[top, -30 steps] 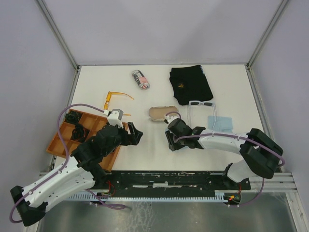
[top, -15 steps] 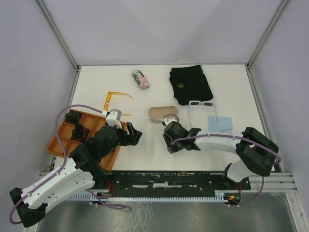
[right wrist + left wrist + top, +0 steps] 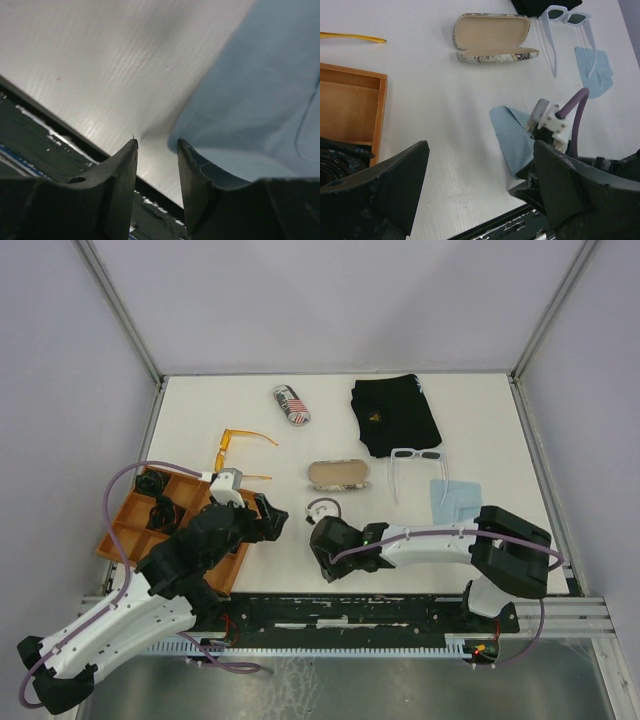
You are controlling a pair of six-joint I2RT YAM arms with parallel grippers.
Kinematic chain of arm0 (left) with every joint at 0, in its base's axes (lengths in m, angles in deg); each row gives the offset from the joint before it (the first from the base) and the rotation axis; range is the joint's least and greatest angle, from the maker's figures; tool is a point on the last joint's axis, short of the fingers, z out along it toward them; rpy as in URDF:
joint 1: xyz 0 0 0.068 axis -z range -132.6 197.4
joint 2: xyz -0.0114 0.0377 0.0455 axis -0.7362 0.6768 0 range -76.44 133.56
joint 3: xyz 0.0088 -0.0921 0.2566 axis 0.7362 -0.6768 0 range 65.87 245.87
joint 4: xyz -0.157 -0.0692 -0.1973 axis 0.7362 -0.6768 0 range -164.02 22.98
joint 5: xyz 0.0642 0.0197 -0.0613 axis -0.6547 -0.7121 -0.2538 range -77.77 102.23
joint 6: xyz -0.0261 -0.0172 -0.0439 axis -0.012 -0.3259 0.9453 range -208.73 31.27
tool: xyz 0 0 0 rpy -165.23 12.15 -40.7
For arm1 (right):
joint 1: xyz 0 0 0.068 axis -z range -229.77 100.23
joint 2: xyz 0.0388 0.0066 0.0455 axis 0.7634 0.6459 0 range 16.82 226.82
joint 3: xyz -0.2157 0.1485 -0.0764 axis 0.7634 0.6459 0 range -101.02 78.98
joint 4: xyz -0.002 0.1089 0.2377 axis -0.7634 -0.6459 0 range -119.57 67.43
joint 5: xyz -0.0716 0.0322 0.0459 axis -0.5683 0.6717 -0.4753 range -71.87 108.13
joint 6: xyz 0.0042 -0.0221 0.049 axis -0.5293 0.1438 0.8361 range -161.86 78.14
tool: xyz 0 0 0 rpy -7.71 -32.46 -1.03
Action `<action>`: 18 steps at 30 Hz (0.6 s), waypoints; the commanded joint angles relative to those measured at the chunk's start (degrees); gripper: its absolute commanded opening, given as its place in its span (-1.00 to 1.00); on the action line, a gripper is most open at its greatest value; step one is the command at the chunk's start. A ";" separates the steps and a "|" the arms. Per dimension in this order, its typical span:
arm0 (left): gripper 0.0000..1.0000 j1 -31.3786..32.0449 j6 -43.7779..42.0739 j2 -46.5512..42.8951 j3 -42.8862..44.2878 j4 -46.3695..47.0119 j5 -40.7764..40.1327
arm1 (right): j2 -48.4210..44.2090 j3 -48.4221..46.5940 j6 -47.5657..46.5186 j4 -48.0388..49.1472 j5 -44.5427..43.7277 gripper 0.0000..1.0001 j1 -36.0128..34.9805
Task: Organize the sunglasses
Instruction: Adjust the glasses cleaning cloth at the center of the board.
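Sliding away from the open case [image 3: 338,476], my right gripper [image 3: 325,558] is now hovering nearer me and left of it, over a corner of a blue cloth [image 3: 512,137]. Its fingers [image 3: 120,180] are standing slightly apart, pinching nothing visible. My left gripper [image 3: 272,518], farther left, is gaping wide, empty. The white sunglasses [image 3: 415,458] are lying just right of the case, the orange sunglasses [image 3: 240,445] well left of it. I am judging it best to lift clear of the cloth, then take a frame by its bridge.
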 commanded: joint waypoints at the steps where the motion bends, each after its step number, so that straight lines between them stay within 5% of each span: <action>1: 0.83 0.07 2.38 -0.65 0.32 -0.17 -1.90 | 0.79 -3.03 3.37 0.30 -0.46 -0.07 -3.93; 10: 0.83 0.15 2.38 2.07 -0.45 2.90 -0.27 | -12.91 -3.18 -7.11 -7.02 -16.23 -0.01 -2.06; 18: 0.83 0.11 3.08 3.42 -1.58 5.86 1.21 | -14.14 -1.55 -17.71 -14.39 -14.76 -0.31 8.29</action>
